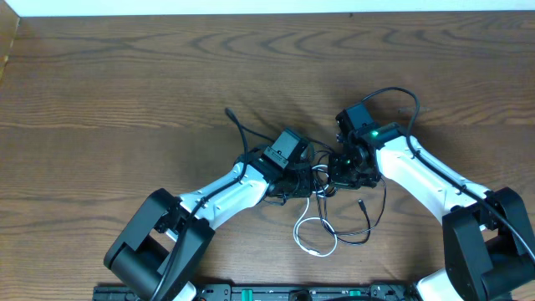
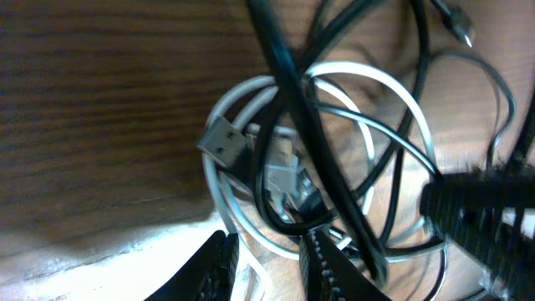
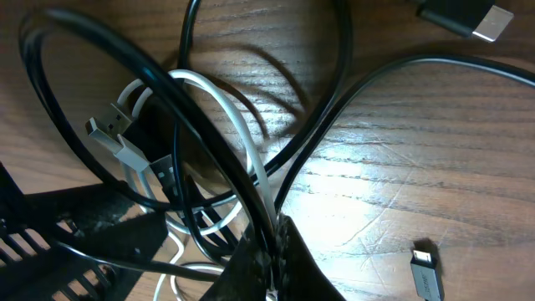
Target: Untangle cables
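Note:
The cables (image 1: pixel 322 188) lie in a tangle at the table's middle, where both arms meet. A white cable (image 1: pixel 311 236) loops out toward the front, and a black one (image 1: pixel 369 219) trails to the right. My left gripper (image 2: pixel 267 238) stands open over the wad, a strand of the white cable (image 2: pixel 380 82) running between its fingers (image 2: pixel 324 266). The white cable's grey USB plug (image 2: pixel 224 140) lies just beyond. My right gripper (image 3: pixel 274 230) is shut on a black cable (image 3: pixel 109 50) that arcs over the white cable (image 3: pixel 238 125).
A small black plug (image 3: pixel 426 272) lies loose on the wood at the right, and a larger plug (image 3: pixel 472 18) lies further off. My left arm's own black cable bends out toward the back left. The brown wooden table (image 1: pixel 125 84) spreads all round.

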Action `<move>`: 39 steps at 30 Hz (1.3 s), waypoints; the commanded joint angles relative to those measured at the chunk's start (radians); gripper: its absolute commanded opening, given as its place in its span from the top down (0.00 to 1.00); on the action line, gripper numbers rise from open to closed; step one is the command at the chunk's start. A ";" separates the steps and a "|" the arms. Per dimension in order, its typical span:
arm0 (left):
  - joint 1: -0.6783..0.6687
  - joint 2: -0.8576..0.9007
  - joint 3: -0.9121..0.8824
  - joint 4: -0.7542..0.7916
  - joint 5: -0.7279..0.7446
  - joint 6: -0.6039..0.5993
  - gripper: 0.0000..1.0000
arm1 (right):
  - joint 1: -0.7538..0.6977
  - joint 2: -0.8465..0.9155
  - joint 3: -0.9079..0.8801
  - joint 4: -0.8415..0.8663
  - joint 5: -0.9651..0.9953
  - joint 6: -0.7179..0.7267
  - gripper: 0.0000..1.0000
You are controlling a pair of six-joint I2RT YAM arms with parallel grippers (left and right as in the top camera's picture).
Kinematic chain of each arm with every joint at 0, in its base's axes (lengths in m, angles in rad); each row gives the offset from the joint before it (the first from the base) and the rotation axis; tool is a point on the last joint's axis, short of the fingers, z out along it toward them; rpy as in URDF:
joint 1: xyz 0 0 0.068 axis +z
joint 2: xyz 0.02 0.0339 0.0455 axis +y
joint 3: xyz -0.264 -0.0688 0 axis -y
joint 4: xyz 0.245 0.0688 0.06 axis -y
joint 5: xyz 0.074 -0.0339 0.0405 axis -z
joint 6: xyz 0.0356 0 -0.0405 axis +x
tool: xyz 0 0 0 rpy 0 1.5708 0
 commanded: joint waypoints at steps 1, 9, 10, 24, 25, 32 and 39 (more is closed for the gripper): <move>-0.001 0.002 -0.001 0.003 -0.052 -0.160 0.69 | 0.005 -0.006 -0.004 -0.005 0.008 0.014 0.99; -0.003 0.029 -0.003 0.006 -0.053 -0.219 0.69 | 0.005 -0.006 -0.004 -0.008 0.008 0.014 0.99; -0.006 0.033 -0.003 0.006 -0.053 -0.224 0.69 | 0.005 -0.006 -0.004 -0.008 0.008 0.014 0.99; -0.058 0.064 -0.003 0.068 -0.054 -0.236 0.73 | 0.005 -0.006 -0.004 -0.016 0.008 0.014 0.99; -0.058 0.064 -0.003 0.068 -0.054 -0.236 0.76 | 0.005 -0.006 -0.004 -0.019 0.008 0.014 0.99; -0.054 0.064 -0.003 0.042 -0.079 -0.216 0.93 | 0.004 -0.006 -0.004 -0.026 0.009 0.014 0.99; 0.024 0.041 -0.003 -0.009 -0.089 -0.104 0.93 | 0.005 -0.006 -0.004 -0.072 0.149 0.013 0.99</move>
